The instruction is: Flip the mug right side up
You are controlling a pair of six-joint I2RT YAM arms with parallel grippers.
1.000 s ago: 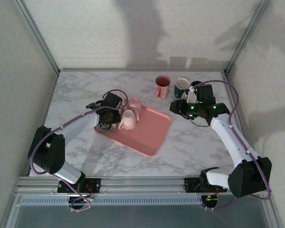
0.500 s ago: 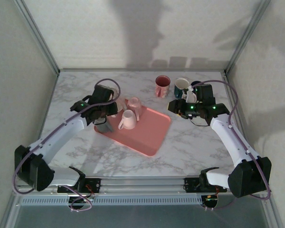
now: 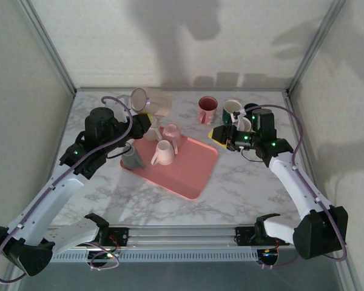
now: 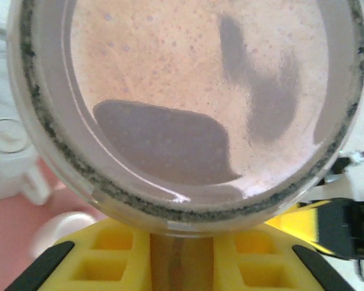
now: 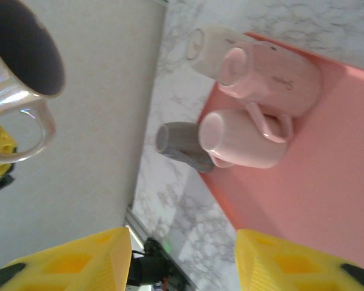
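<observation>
A beige mug [image 3: 151, 102] hangs in the air above the tray's far-left corner, tipped on its side with its mouth to the right. My left gripper [image 3: 145, 116] is shut on it from below. In the left wrist view the mug's speckled foot ring and pinkish underside [image 4: 182, 91] loom just above the yellow fingers [image 4: 261, 260]. My right gripper [image 3: 221, 134] stands open and holds nothing, just right of the pink tray [image 3: 194, 173]. Its yellow fingertips [image 5: 79, 260] sit wide apart.
On the tray are two pink mugs [image 3: 171, 134] [image 3: 162, 153], a cream mug [image 5: 206, 45] and a grey mug [image 3: 132, 159] at its left edge. A red mug [image 3: 207, 110], a teal mug [image 3: 232, 110] and a pearly mug [image 5: 18, 60] stand at the back right.
My left arm has risen and swung back from the tray, lifting the beige mug and tipping it onto its side. My right gripper has shifted slightly left.
</observation>
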